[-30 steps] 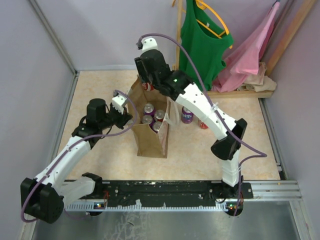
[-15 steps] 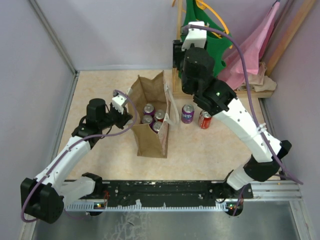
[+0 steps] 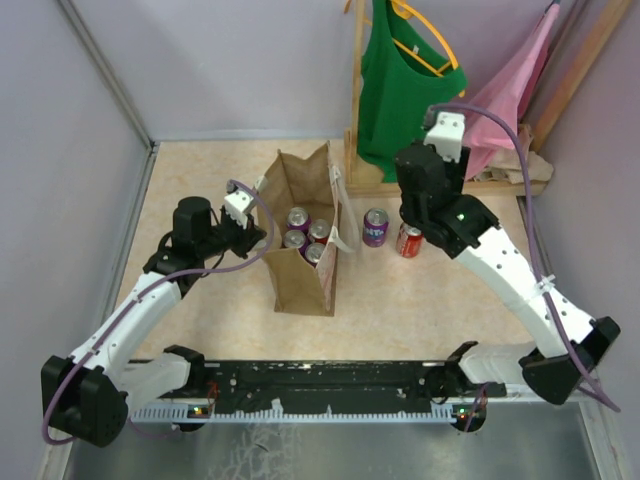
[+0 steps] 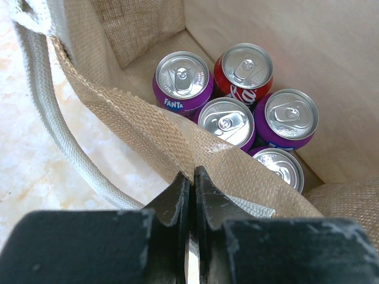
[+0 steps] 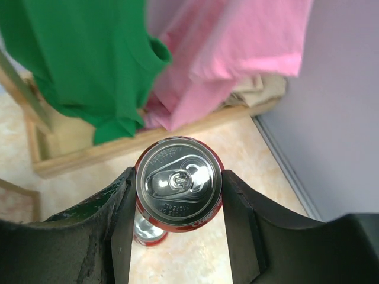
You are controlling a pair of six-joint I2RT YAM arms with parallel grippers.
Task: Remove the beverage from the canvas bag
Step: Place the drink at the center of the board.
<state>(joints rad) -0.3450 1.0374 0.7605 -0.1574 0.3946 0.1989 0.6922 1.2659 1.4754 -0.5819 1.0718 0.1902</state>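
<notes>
Clearly the lifted drink is out: the right gripper (image 5: pixel 179 202) has its fingers closed on a red can (image 5: pixel 177 177) and holds it upright to the right of the canvas bag (image 3: pixel 300 280), above the table (image 3: pixel 200 320). The likeliest trouble lies directly beneath it. In the right wrist view a second red can (image 5: pixel 148 232) peeks out just under the held one, and from above it stands on the table next to a purple can (image 3: pixel 375 227). A straight descent would probably land rim on rim and topple one or both, so the placement calls for a sideways shift to bare tabletop first. Letting go too high is the other risk, since a can dropped from there would likely tip and roll. Across the table, the left gripper (image 4: pixel 190 183) is pinched almost fully closed on the bag's near rim (image 4: pixel 148 136), propping the mouth open over the five cans (image 4: pixel 228 121) left inside. That hold takes in only a thin fold of fabric, so a slip could let the wall sag over them.
</notes>
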